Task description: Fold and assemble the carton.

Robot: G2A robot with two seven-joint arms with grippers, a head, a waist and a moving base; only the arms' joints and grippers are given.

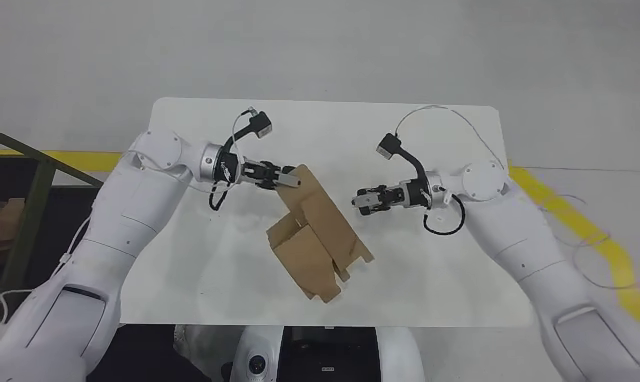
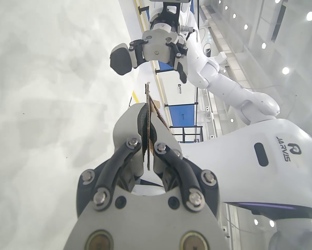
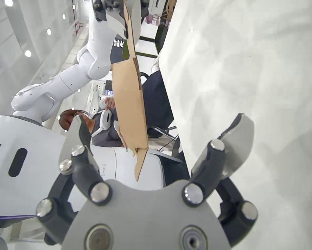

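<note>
A brown cardboard carton (image 1: 315,234), flat and partly folded, hangs above the middle of the white table (image 1: 200,252), tilted toward the front. My left gripper (image 1: 287,176) is shut on its far upper corner; in the left wrist view the cardboard edge (image 2: 147,131) is pinched between the fingers (image 2: 145,120). My right gripper (image 1: 361,200) stands open just right of the carton, apart from it. In the right wrist view the carton (image 3: 128,100) hangs edge-on between and beyond my open right gripper (image 3: 161,133).
The table's right edge has a thin white cable (image 1: 455,117) looping over its back corner. Yellow floor tape (image 1: 560,207) runs beside the table. Bare table surface lies at the back and on both sides of the carton.
</note>
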